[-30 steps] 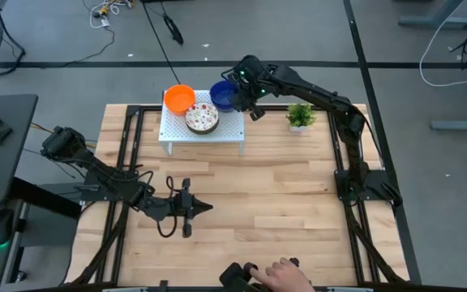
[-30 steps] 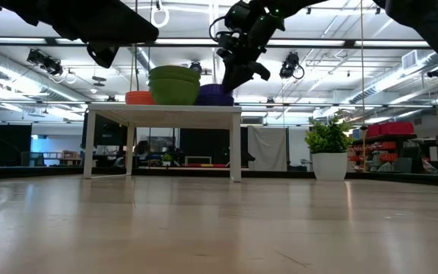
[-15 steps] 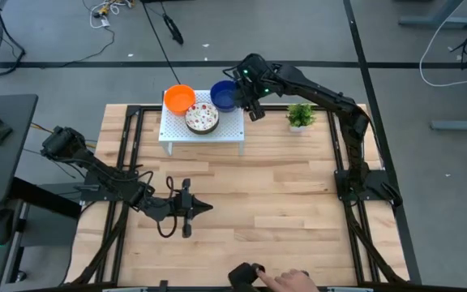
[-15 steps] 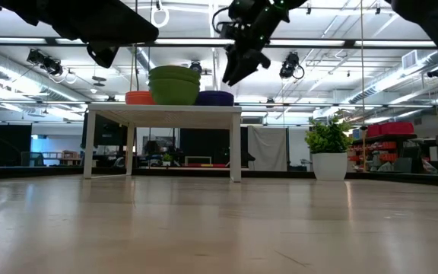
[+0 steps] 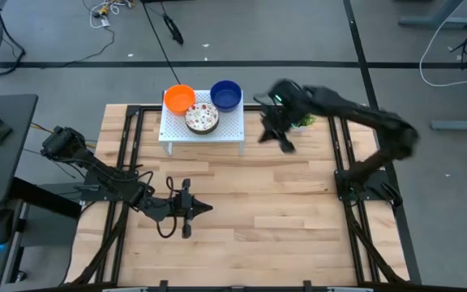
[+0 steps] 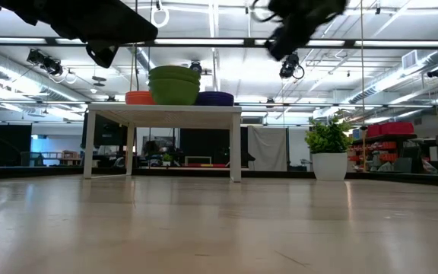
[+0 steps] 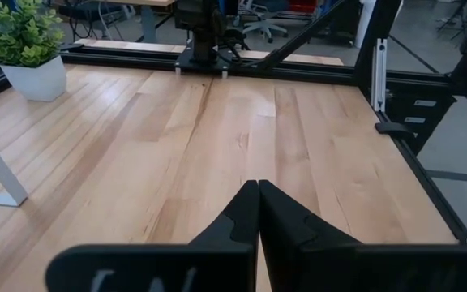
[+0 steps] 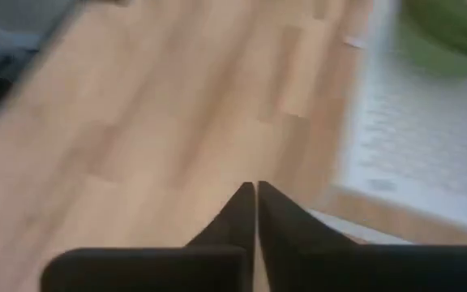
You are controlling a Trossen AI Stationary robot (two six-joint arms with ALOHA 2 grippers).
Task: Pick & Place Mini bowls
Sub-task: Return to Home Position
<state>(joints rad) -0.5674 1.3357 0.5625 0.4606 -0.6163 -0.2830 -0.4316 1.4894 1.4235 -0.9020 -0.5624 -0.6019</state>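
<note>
Mini bowls rest by their bases on the white rack (image 5: 217, 130): an orange one (image 5: 179, 98), a blue one (image 5: 226, 94) and a stack with a speckled one (image 5: 202, 119) on top, whose outside shows green in the low view (image 6: 175, 85). My right gripper (image 5: 287, 145) hangs in the air to the right of the rack, near the potted plant (image 5: 302, 119). It is blurred, and in its wrist view its fingers (image 8: 255, 195) are shut on nothing. My left gripper (image 5: 206, 208) waits shut over the table's near left part, fingertips together (image 7: 258, 195).
The potted plant (image 6: 329, 148) stands at the far right of the table, just behind my right gripper. The rack stands on four legs (image 6: 236, 148) at the table's far side. Bare wood (image 5: 282, 211) stretches between the rack and the near edge.
My right gripper has come away from the blue bowl, swinging fast toward the table's right and near side and rolling as it goes. The blue bowl has sunk level onto the rack and stays there. A person's hand at the near edge has gone from view.
</note>
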